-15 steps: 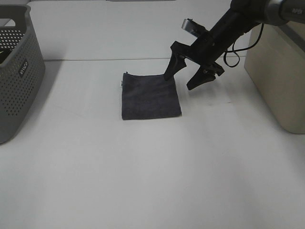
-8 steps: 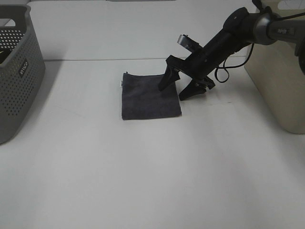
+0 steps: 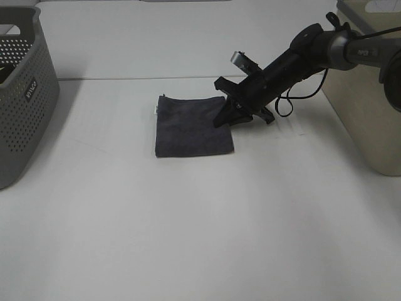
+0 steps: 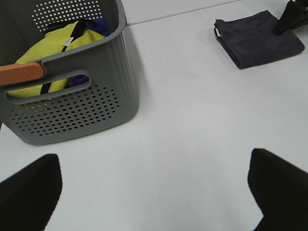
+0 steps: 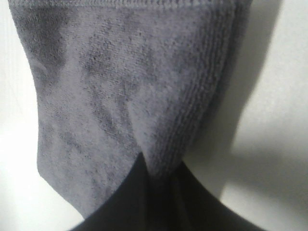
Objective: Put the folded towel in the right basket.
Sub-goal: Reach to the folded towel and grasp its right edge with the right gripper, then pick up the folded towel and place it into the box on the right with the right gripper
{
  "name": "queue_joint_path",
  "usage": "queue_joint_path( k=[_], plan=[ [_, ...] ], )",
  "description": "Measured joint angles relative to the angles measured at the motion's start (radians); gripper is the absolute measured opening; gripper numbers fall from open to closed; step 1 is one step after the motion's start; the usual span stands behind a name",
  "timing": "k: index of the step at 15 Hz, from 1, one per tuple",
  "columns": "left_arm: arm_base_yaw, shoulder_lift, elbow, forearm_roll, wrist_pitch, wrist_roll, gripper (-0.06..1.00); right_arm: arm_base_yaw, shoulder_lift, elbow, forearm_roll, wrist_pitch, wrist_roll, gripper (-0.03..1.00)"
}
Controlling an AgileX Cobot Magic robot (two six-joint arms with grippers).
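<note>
The folded dark grey towel (image 3: pixel 191 125) lies flat on the white table at centre back. My right gripper (image 3: pixel 224 119) reaches in low from the right, and its fingers are closed on the towel's right edge. In the right wrist view the towel (image 5: pixel 120 86) fills the frame, and the two dark fingers of the right gripper (image 5: pixel 156 175) pinch its fold. The beige right basket (image 3: pixel 369 106) stands at the far right. My left gripper (image 4: pixel 154 192) is open and empty, hovering over bare table; it does not show in the high view. The towel also shows in the left wrist view (image 4: pixel 257 41).
A grey perforated basket (image 3: pixel 25 94) stands at the far left; in the left wrist view this basket (image 4: pixel 96 82) holds yellow and blue cloths. A black cable (image 3: pixel 294 100) hangs from the right arm. The table's back edge runs behind the towel.
My right gripper has dropped from above the towel's right side and closed its spread fingers on the right edge. The towel has slid slightly to the left.
</note>
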Motion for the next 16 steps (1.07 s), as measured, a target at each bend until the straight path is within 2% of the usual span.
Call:
queue_joint_path(
  k=[4, 7, 11, 16],
  plan=[
    [0.000, 0.000, 0.000, 0.000, 0.000, 0.000, 0.99, 0.000, -0.030, -0.025, -0.005, 0.030, 0.000, 0.04],
    [0.000, 0.000, 0.000, 0.000, 0.000, 0.000, 0.99, 0.000, -0.120, -0.044, -0.048, 0.056, 0.000, 0.04],
    [0.000, 0.000, 0.000, 0.000, 0.000, 0.000, 0.99, 0.000, -0.312, -0.073, -0.242, 0.108, 0.036, 0.04],
    [0.000, 0.000, 0.000, 0.000, 0.000, 0.000, 0.99, 0.000, -0.570, -0.076, -0.528, 0.154, 0.161, 0.04]
  ],
)
